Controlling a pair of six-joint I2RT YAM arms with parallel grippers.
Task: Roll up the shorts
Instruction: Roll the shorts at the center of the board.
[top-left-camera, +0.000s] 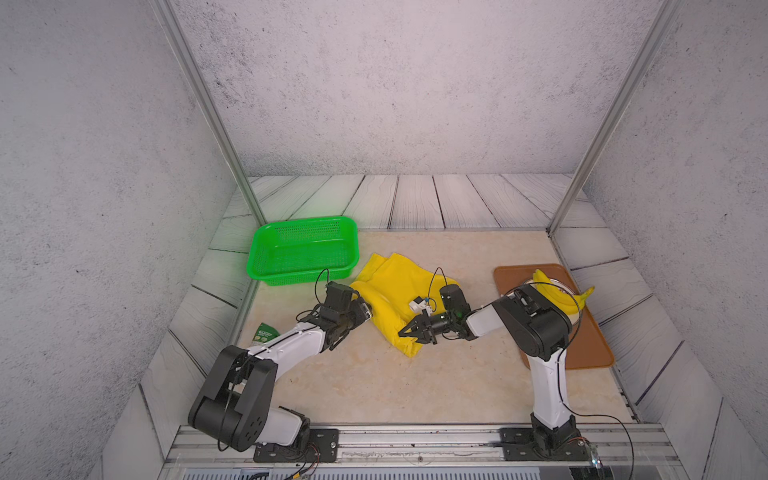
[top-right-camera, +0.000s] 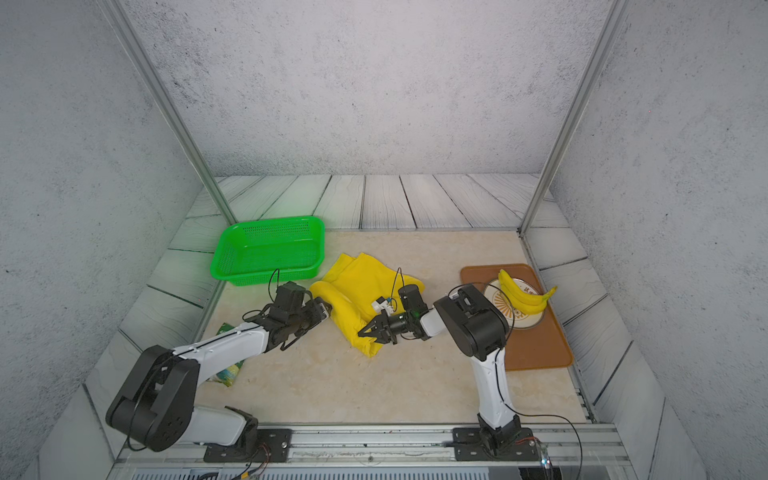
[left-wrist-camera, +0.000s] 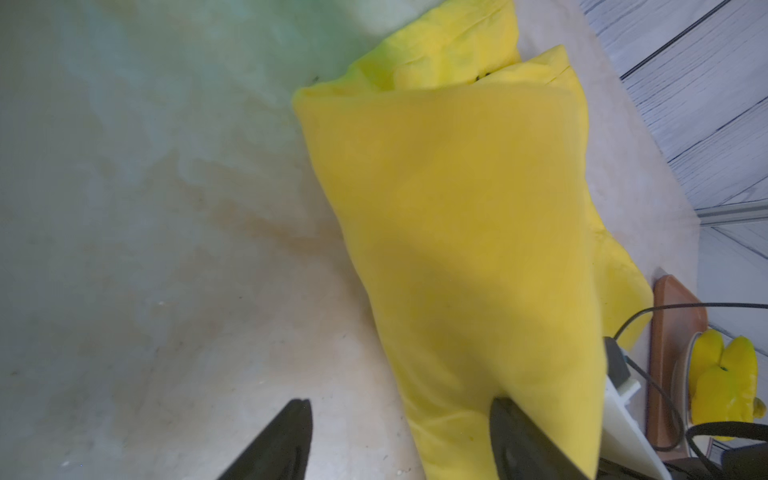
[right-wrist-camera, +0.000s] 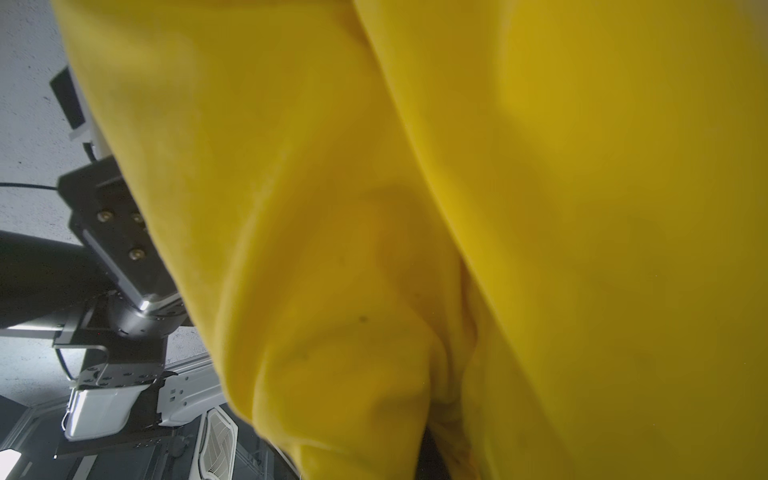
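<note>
The bright yellow shorts (top-left-camera: 390, 291) (top-right-camera: 357, 286) lie folded and bunched mid-table, right of the basket. My right gripper (top-left-camera: 409, 331) (top-right-camera: 368, 331) points left and is shut on the shorts' near end. In the right wrist view, yellow cloth (right-wrist-camera: 457, 208) fills most of the frame, my other arm shows at the left, and of the gripper only a dark sliver shows. My left gripper (top-left-camera: 360, 311) (top-right-camera: 322, 311) is at the shorts' left edge. In the left wrist view this gripper (left-wrist-camera: 400, 413) is open, one fingertip (left-wrist-camera: 505, 415) against the cloth (left-wrist-camera: 457, 228), the other over bare table.
A green mesh basket (top-left-camera: 303, 224) stands at the back left. On the right, a brown tray (top-left-camera: 590, 345) holds a plate (top-right-camera: 528, 322) with bananas (top-right-camera: 521, 293). A green snack packet (top-left-camera: 264, 332) lies by the left arm.
</note>
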